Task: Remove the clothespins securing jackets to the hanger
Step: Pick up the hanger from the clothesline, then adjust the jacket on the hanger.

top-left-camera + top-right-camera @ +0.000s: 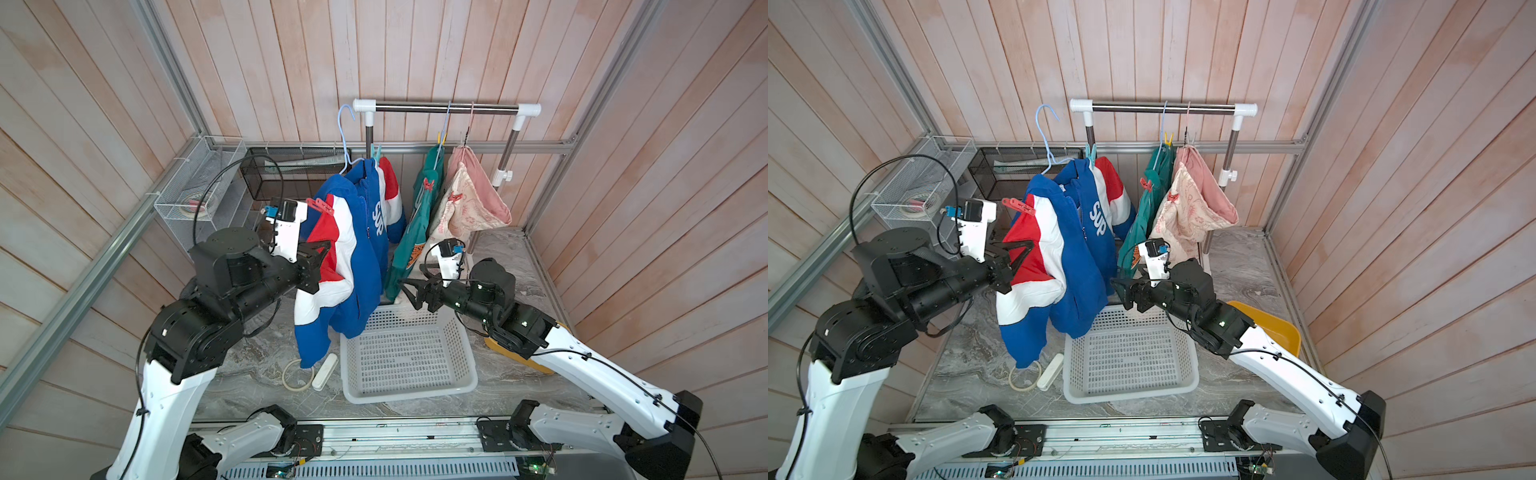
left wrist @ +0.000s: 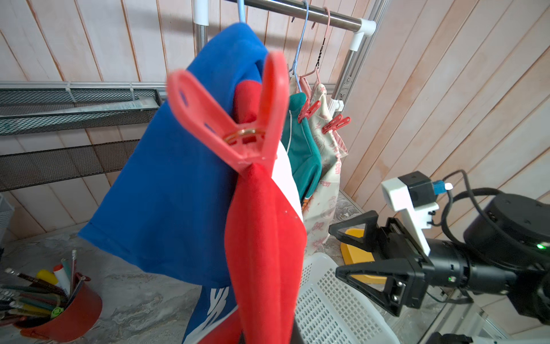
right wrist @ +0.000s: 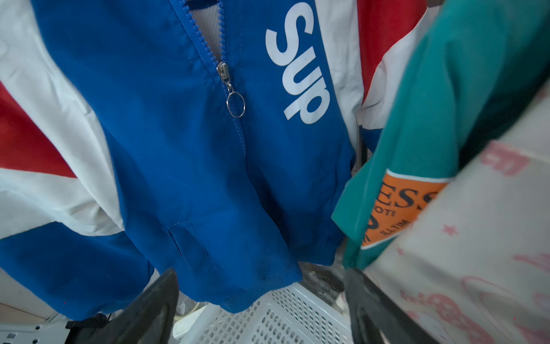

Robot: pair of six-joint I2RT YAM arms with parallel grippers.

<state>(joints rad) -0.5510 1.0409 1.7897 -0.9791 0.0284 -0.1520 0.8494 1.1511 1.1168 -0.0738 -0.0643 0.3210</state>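
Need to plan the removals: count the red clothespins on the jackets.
3 red clothespins: one on the blue jacket, one on the teal jacket, one on the cream jacket. More may hide behind fabric.

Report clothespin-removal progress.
Done: nothing visible; the basket holds no pins. In hand: left gripper shut on the blue jacket's sleeve below its red clothespin; right gripper open. Left: that one, the clothespin on the teal jacket and the clothespin on the cream jacket.

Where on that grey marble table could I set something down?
Bare marble: between the white perforated plastic basket and the front rail, and the back corner by the metal rack's right post. Crowded: beside the basket, where a cream tape ring and white plastic bar lie.
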